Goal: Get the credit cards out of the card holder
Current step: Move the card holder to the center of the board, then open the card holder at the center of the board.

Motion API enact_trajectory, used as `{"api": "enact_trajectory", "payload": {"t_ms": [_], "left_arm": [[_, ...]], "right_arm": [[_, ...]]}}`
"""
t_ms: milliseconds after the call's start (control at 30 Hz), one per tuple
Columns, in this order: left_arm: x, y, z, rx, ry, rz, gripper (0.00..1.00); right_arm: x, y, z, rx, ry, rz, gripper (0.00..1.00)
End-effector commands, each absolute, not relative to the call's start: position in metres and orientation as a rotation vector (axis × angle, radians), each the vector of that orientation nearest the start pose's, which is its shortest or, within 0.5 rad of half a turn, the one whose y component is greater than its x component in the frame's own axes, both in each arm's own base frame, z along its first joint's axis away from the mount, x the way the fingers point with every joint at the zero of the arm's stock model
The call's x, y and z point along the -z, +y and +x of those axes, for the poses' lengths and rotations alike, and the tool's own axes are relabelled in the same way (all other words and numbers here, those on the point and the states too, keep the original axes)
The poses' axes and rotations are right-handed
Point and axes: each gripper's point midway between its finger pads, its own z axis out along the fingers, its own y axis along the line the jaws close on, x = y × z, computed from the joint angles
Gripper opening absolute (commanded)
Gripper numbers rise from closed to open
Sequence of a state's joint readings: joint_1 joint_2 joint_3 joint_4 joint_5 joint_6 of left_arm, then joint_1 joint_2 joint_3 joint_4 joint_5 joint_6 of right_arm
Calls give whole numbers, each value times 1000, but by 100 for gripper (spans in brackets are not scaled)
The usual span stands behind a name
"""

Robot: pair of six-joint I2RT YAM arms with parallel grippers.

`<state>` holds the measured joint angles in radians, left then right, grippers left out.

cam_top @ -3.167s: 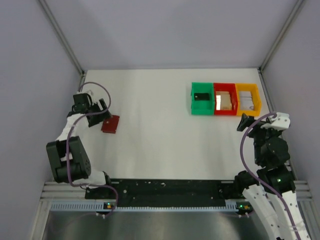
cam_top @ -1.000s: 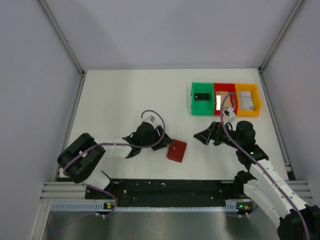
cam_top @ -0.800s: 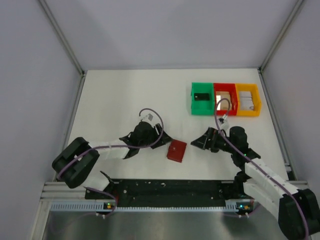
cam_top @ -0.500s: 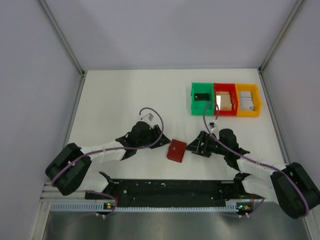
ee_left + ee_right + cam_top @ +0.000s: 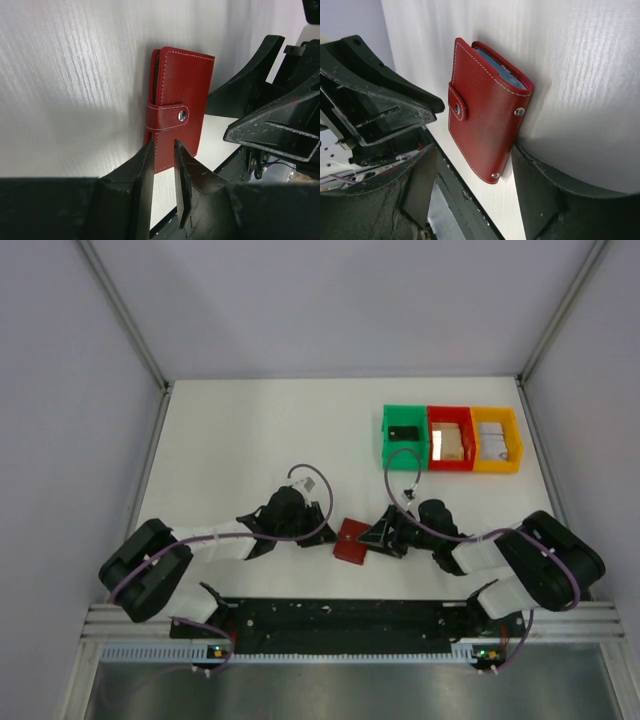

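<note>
The card holder lies flat and snapped shut on the white table near its front edge, dark red with a strap and stud. A pale blue credit card edge shows in its open end. My left gripper is at its left side. Its jaws stand only a narrow gap apart, tips at the holder's near end with nothing clamped. My right gripper is at its right side, open, straddling the holder's corner. One finger touches its edge.
Green, red and yellow bins stand in a row at the back right, each with a flat card-like piece inside. The black rail with the arm bases runs just in front of the holder.
The holder went from the far left to the front middle of the table. In the last second both grippers closed in on it from either side and their jaws narrowed.
</note>
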<state>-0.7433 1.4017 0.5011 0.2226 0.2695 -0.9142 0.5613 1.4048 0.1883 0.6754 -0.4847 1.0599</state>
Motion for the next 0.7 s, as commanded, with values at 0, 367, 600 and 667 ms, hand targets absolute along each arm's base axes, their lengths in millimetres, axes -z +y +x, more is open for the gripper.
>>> {"api": "enact_trajectory", "payload": {"t_ms": [0,367,600,667], "left_arm": [[-50,-294,193,1126,2526,9,26],[-39,-303,194,1115,2606,63,25],[-44,-301,198,1087,2588,59,25],[-53,-297,203,1056,2555,53,30]], "right_arm": [[-36,262,197,-1402,2355,293,60],[-15,261,203,-1298,2447,278,51],[-5,258,200,-1223,2500,214,25],[-8,258,200,-1222,2493,188,9]]}}
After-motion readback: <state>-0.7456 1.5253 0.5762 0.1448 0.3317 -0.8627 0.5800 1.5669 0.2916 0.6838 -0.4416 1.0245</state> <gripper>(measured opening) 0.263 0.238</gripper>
